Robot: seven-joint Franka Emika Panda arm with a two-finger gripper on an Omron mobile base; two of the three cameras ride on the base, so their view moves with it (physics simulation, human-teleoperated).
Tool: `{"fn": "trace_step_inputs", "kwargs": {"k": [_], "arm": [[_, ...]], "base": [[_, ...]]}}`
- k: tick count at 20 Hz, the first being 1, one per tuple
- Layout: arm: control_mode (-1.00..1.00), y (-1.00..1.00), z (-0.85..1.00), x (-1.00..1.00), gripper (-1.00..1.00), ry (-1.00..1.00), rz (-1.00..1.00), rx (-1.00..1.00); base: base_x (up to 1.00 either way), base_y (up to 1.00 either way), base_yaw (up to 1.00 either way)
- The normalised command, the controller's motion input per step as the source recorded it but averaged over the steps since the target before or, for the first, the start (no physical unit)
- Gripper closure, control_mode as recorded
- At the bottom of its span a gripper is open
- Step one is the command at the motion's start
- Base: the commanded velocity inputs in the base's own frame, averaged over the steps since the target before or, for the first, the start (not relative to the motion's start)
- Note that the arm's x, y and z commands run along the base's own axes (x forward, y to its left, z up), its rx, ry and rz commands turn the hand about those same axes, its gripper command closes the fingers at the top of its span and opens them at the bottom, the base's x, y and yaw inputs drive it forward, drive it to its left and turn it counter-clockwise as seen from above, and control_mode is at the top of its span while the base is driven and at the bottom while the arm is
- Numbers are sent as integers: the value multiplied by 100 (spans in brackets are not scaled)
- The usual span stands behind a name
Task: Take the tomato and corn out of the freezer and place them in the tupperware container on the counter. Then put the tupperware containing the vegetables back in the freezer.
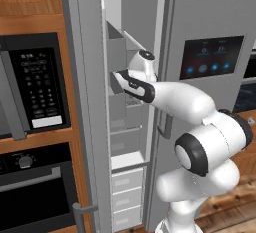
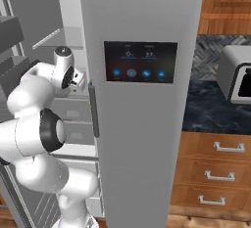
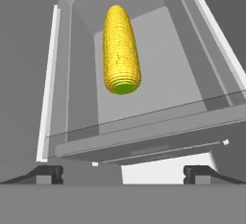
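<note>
Lying on a grey shelf inside the freezer (image 1: 131, 67), the corn (image 3: 121, 50) is showing in the hand view as a whole yellow cob with a green stub end turned toward the camera and its narrow tip pointing away toward the back wall. It is resting apart from the side walls, roughly in the middle of the shelf floor, and a clear front lip is running across the view below it. The gripper (image 3: 123, 174) is hanging in front of that lip with its jaws spread wide, the two dark fingertips (image 3: 47, 174) sitting far apart at the bottom corners of the hand view and touching nothing; the cob is lying beyond them, not between them.

In the left base view the white arm is reaching from the lower right up into the narrow open compartment, with the hand (image 1: 131, 83) pushed in at the level of the upper shelves; pale drawers are stacking up below it. The freezer door is standing open to the left, beside a black microwave (image 1: 35, 89) and a black oven (image 1: 35, 187) set in wooden cabinetry.

In the right base view the closed fridge door with its dark control panel (image 2: 140, 61) is covering much of the scene, and the dark marbled worktop (image 2: 206, 109) is stretching to the right over wooden drawers with silver handles, carrying a grey toaster (image 2: 236, 80)
</note>
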Motion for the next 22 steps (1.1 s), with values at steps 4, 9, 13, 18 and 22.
{"fn": "trace_step_inputs", "kwargs": {"k": [4,9,13,18,22], "arm": [[-100,0,-4,44,-100,-1,0,0],[-100,0,-19,38,-100,0,-1,-2],[-100,7,-25,25,-100,-4,-2,-3],[-100,23,-16,31,-100,-4,-5,-3],[-100,10,-16,41,-100,0,-5,-1]], "base": [[0,0,0],[0,0,0],[0,0,0],[0,0,0],[0,0,0]]}}
